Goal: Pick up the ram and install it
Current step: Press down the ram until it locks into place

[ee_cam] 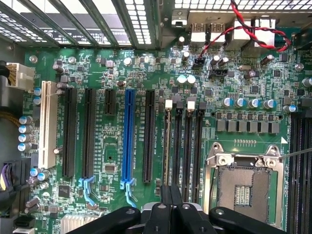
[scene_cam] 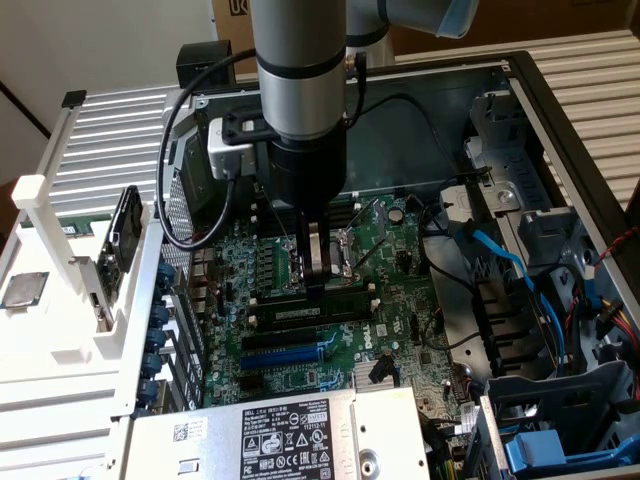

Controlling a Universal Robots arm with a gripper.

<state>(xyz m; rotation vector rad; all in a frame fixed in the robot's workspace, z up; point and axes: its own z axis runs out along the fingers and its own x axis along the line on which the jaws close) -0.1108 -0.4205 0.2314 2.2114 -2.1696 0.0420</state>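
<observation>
A: We open at the exterior view's left. A white rack (scene_cam: 40, 200) sits beside the case (scene_cam: 560, 130) with a few spare parts on it, well apart from the action.

B: Now we move in over the motherboard (scene_cam: 400, 300). There's the gripper (scene_cam: 320, 283), hanging straight down at the memory slots (ee_cam: 187, 146), fingers pinched right together.

A: Nothing between them that we can see. So where's the ram?

B: We have the ram (scene_cam: 305, 313) directly beneath those fingertips. It's standing on edge in one of the long black slots, pale label towards us. It runs parallel to the blue expansion slot (scene_cam: 290, 352), which lies a little nearer the camera.

A: So by our reckoning the pick-up is done and the stick is in its place.

B: In its slot, yes. Fully home, we can't say. The tips are at its top edge, touching or just above, and we can't tell which. Nor can we read whether the white end clips (ee_cam: 191, 103) have latched on it.

A: The wrist view agrees. The closed tips sit over the row of memory slots, beside the empty processor socket (ee_cam: 243, 187).

B: Sliding on to the exterior view's right, the blue cables (scene_cam: 500, 262) and the drive bays (scene_cam: 560, 230) lie well clear of the arm.

A: We call it late in the job: carried and placed, with only the final seating unproven.
</observation>
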